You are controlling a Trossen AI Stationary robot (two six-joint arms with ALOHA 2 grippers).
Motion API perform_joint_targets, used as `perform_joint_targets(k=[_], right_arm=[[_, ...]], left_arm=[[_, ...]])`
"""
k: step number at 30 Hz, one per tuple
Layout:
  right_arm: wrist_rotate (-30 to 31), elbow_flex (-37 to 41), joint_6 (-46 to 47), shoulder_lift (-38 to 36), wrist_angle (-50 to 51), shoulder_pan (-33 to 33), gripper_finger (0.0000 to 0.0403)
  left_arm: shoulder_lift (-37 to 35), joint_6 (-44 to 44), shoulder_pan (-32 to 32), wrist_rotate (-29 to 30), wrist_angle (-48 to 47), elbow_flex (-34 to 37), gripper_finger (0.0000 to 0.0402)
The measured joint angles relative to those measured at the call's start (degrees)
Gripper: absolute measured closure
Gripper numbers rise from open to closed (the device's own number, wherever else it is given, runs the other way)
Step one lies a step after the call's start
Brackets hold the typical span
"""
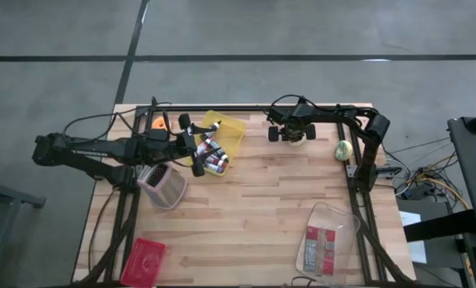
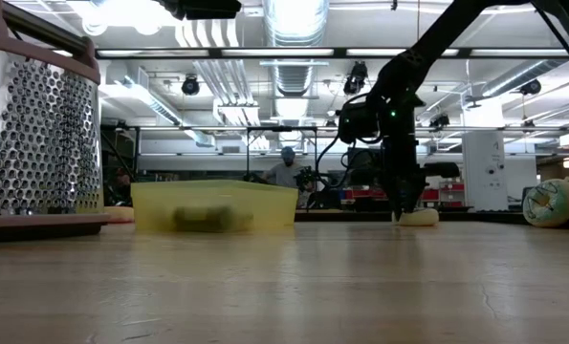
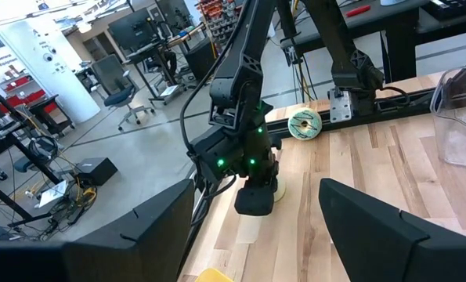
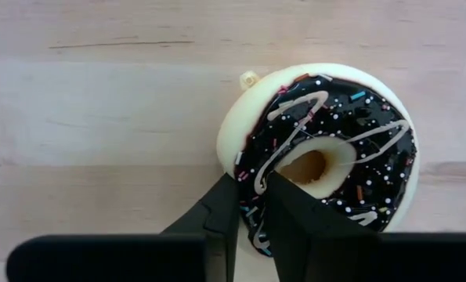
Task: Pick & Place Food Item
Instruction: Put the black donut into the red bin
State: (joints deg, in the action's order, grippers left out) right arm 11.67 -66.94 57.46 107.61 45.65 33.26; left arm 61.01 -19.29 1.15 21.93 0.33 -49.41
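A toy doughnut (image 4: 326,149) with dark icing and sprinkles lies flat on the wooden table near its far edge, icing up. It also shows in the high view (image 1: 299,139) and low view (image 2: 418,218). My right gripper (image 4: 252,188) stands over it, pointing down, shut on its ring. My left gripper (image 1: 194,146) hangs open above the table by the yellow bin (image 1: 228,133), with nothing between its fingers; its wrist view looks across at the right arm and the doughnut (image 3: 275,190). My right gripper pinches one side of the doughnut's ring (image 4: 251,205) between its two fingers. One finger (image 4: 221,215) is at the outer rim and the other (image 4: 295,215) reaches to the edge of the hole. The fingers come from above. The doughnut rests on the table.
A metal grater (image 1: 162,186) stands near the left arm. A second toy doughnut, green and white, stands at the far right. A clear container (image 1: 327,238) with a packet sits near right, a red packet (image 1: 144,260) near left. The table's middle is bare wood.
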Motion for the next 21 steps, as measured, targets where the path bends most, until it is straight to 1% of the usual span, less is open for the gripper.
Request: perform_joint_targets(k=[6, 14, 19, 21], right_arm=[[-0.4, 0.0, 0.0, -0.2, 0.2, 0.0, 0.0359], [-5.6, 0.0, -1.3, -1.3, 0.5, 0.0, 0.036], [-8.2, -0.1, -3.9, -1.4, 0.7, 0.1, 0.036], [-10.1, -0.6, -5.2, -1.4, 1.8, 0.1, 0.036]], left_arm=[[0.0, 0.0, 0.0, 0.0, 0.0, 0.0, 0.0122], [0.0, 0.0, 0.0, 0.0, 0.0, 0.0, 0.0122], [0.0, 0.0, 0.0, 0.0, 0.0, 0.0, 0.0122], [0.0, 0.0, 0.0, 0.0, 0.0, 0.0, 0.0122]])
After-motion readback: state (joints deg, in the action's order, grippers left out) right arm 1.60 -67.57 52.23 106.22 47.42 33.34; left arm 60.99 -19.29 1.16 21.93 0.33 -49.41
